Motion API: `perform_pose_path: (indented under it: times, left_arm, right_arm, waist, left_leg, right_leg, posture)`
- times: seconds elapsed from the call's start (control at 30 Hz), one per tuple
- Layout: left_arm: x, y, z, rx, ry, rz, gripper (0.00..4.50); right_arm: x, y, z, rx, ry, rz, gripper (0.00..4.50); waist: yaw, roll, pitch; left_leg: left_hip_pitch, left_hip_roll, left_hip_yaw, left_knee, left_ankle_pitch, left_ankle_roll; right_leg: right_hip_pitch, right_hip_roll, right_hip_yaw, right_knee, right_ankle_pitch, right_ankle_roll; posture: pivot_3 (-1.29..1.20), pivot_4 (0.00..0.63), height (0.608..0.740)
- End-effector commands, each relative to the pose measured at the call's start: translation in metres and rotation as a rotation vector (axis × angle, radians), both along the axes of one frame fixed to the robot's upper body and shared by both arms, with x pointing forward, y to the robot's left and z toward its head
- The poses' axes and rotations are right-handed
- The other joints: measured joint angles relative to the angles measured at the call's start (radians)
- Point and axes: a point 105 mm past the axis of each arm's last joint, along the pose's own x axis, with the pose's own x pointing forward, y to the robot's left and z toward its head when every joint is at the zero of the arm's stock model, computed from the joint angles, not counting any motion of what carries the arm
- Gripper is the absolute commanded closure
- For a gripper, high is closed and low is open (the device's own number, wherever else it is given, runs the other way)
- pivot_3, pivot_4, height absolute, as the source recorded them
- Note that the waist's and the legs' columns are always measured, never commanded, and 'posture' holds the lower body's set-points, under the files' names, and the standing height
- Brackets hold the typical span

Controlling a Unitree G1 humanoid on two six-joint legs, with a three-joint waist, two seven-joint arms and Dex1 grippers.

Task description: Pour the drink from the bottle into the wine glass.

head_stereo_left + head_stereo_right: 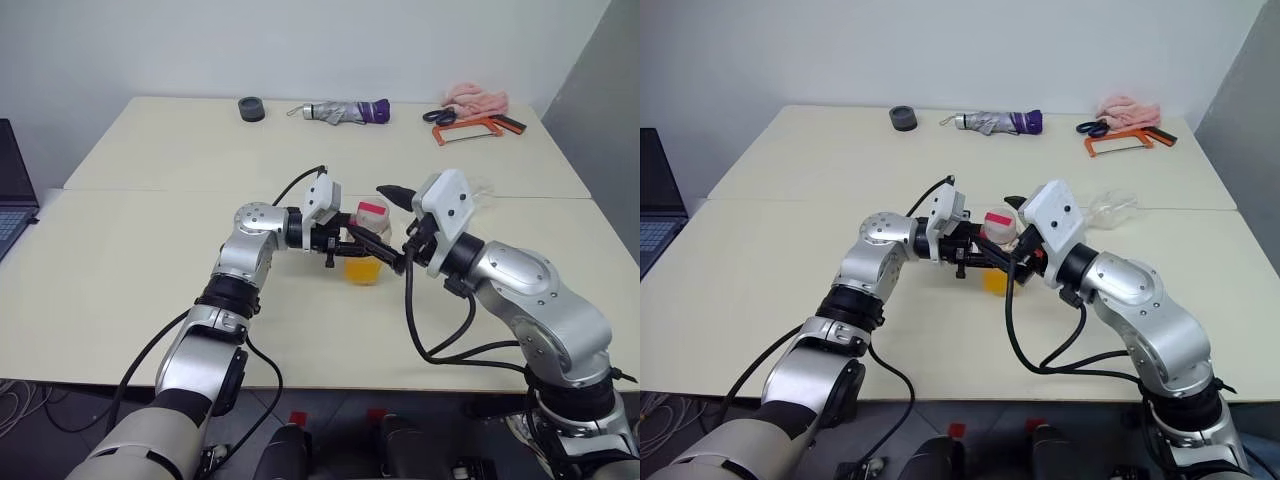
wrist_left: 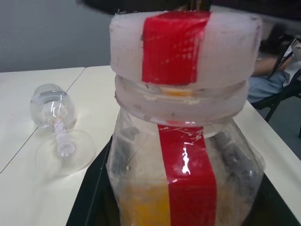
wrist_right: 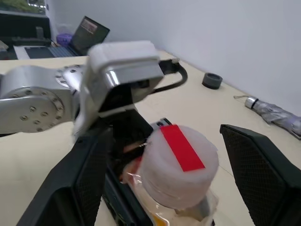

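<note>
My left gripper (image 1: 368, 250) is shut on the bottle (image 2: 183, 165), holding it upright just above the table's middle. It is a clear plastic bottle with a red strip and a whitish cap (image 3: 181, 162). The orange drink (image 1: 362, 270) fills its lower part. From the right side, my right gripper (image 3: 174, 146) is open, with one black finger on each side of the cap, apart from it. Beyond my right wrist, the clear wine glass (image 2: 54, 120) lies on its side on the table (image 1: 1110, 210).
Along the far edge of the cream table (image 1: 150, 300) lie a black tape roll (image 1: 251, 109), a folded umbrella (image 1: 345, 112), scissors with an orange hacksaw (image 1: 470, 128) and a pink cloth (image 1: 477, 97). A laptop (image 1: 10, 195) sits off the left edge.
</note>
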Motion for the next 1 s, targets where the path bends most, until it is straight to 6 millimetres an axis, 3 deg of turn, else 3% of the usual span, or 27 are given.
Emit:
perform_pose_path:
  times: [0.03,0.63,1.0]
  left_arm:
    - [-0.001,-0.002,0.013,-0.026,-0.043,-0.015,2.78]
    - [-0.001,0.000,0.012,-0.021,-0.042,-0.009,2.78]
    - [-0.001,0.000,0.012,-0.021,-0.042,-0.007,2.78]
  right_arm:
    - [0.001,-0.005,0.017,0.022,-0.081,-0.034,0.63]
    - [0.003,-0.024,0.012,0.014,-0.054,-0.098,0.63]
    - [0.000,-0.025,0.011,0.008,-0.043,-0.078,0.63]
  waist:
    - [0.000,0.000,0.000]
    - [0.000,0.000,0.000]
    - [0.001,0.000,0.000]
  left_leg:
    - [0.000,0.000,0.000,0.000,0.000,0.000]
    - [0.000,0.000,0.000,0.000,0.000,0.000]
    - [0.000,0.000,0.000,0.000,0.000,0.000]
  right_leg:
    - [0.000,0.000,0.000,0.000,0.000,0.000]
    - [0.000,0.000,0.000,0.000,0.000,0.000]
    - [0.000,0.000,0.000,0.000,0.000,0.000]
  posture:
    - [0.00,0.150,0.740]
    - [0.00,0.150,0.740]
    - [0.00,0.150,0.740]
